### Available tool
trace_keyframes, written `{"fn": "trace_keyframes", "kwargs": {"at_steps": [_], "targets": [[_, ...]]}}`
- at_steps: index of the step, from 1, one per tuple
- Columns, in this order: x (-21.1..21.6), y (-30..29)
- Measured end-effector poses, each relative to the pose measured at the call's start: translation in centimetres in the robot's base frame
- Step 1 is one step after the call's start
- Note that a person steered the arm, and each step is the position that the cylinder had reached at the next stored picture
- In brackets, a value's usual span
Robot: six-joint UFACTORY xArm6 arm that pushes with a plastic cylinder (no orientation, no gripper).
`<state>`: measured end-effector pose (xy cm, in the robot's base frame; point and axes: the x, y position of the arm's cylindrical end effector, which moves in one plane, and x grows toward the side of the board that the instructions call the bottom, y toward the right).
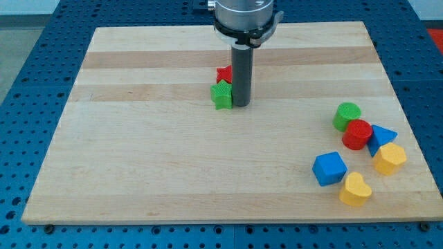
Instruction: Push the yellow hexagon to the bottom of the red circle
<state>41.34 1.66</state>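
Note:
The yellow hexagon (390,158) lies near the view's right edge, just below and right of the red circle (357,133), with a blue triangle (381,136) between them. My tip (241,104) stands far from them, up at the centre of the board, touching the right side of a green star (221,95). A red star (224,73) sits just above the green star, partly hidden behind the rod.
A green circle (347,115) touches the red circle's upper left. A blue cube (329,168) and a yellow heart (355,189) lie at the lower right. The wooden board (138,152) ends close to the right of the hexagon.

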Motion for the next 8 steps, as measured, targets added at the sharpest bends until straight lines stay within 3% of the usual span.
{"fn": "trace_keyframes", "kwargs": {"at_steps": [6,7,8], "targets": [[-1.5,24.0],[1.8,24.3],[2.3,24.0]]}}
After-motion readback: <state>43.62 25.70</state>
